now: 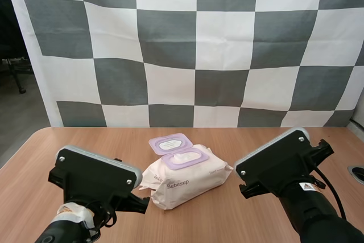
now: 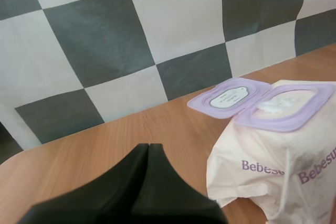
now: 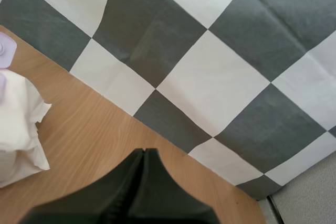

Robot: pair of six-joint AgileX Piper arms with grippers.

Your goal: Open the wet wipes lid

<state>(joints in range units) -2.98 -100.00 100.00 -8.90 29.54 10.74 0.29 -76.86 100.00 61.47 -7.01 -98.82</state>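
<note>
The lid (image 1: 169, 143) lies folded back on the pack of wet wipes (image 1: 185, 177) mid-table (image 1: 85, 140), so withdraw the left gripper (image 2: 149, 148) and right gripper (image 3: 144, 151), both closed on nothing, without nudging the pack.

It looked like a lab or office test corner to me. I worked at a wood-topped desk (image 1: 85, 140) with a round cable port (image 1: 357, 173) at its right edge. What seemed a chair's dark wheeled leg (image 1: 17, 78) stood on grey floor (image 1: 23, 118) at the far left, and a pack of wet wipes (image 1: 187, 177) lay between my left arm (image 1: 94, 177) and right arm (image 1: 284, 166).
</note>
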